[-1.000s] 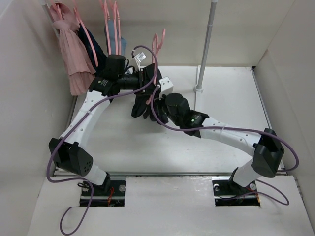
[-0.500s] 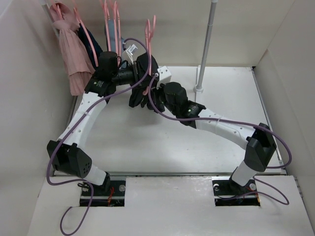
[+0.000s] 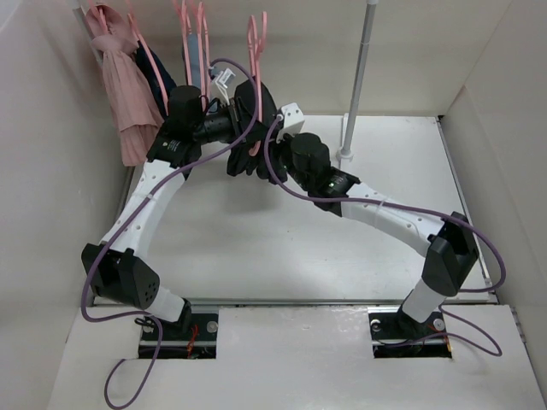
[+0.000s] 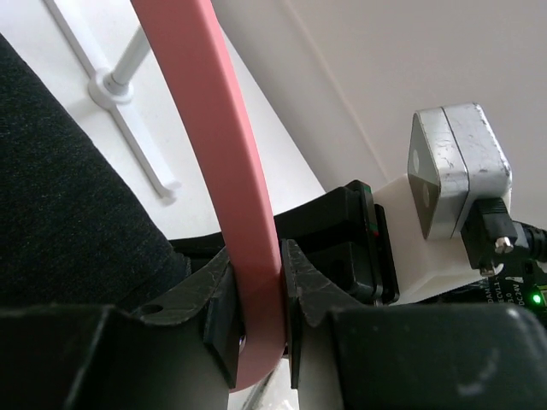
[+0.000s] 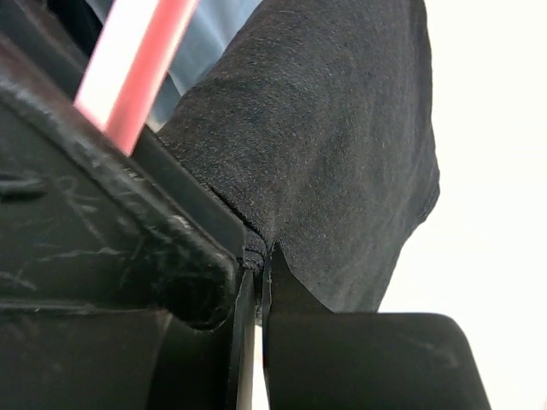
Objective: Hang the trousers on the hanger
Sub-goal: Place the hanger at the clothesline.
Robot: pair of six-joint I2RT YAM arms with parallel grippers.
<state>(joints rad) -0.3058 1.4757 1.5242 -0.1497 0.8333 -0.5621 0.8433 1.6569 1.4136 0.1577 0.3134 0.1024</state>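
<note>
**Desk:** Start at the bottom of the overhead frame. What did you have?

**Me:** Both bases at the near edge, bare table (image 3: 256, 248) beyond them, and the arms reaching up to meet at upper centre. The first thing I came to there was the right gripper (image 5: 256, 256). Its jaws were shut on a thin fold of the trousers (image 5: 342, 128), with black cloth filling the top right of its wrist view.

**Desk:** And the rest of the cloth?

**Me:** Bunched in a dark lump under the two wrists, off the table as far as I could judge. Just past it, the left gripper (image 4: 256, 316) was clamped tight on the pink bar of the hanger (image 4: 226, 171), with the trousers lying against the bar's left side. Whether a leg was properly over the bar, I couldn't tell.

**Desk:** What worried you?

**Me:** Three things. That fold was slim, and I reckoned any tug would slide it out and drop the whole bundle. The hanger was held at one spot, so uneven weight could twist it in the jaws. And the purple cable (image 3: 220, 61) looped right beside the hook, ready to snag.

**Desk:** Further back?

**Me:** Crowded: other hangers (image 3: 190, 43) and a pink garment (image 3: 128, 94) hung in the upper left, close to the left wrist. Swinging that way could catch them. The wrists themselves were nearly touching, so a careless move risked a knock.
</note>
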